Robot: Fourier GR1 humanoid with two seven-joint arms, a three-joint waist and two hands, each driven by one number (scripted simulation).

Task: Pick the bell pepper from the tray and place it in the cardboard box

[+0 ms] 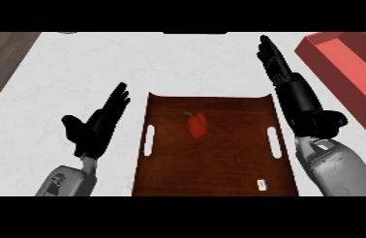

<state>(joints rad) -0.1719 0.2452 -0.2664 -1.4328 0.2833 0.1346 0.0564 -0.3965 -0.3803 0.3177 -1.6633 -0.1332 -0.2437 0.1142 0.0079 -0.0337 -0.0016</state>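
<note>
On the middle of a dark brown, smooth wooden tray [229,159] lies the small red bell pepper [197,126], glossy and a little elongated, its green stem toward the far side; nothing touches it. The tray is rectangular, with a pale slot handle [149,140] cut through each long side and a small white tag [262,185] near its close right corner, and it sits on a white, faintly mottled counter [186,63]. The black left hand [97,126] is just beside the tray's left edge, fingers straight and close together, thumb held out, gripping nothing. The black right hand [289,89] is along the tray's right edge, fingers straight and pressed together, pointing away, also bare. A red open box [336,63] with flat, matte walls stands at the far right, apart from the tray. The picking step looks not yet begun. Next, the right hand would likely need to swing inward over the pepper, lower, and curl round its rounded, slippery-looking body.
</note>
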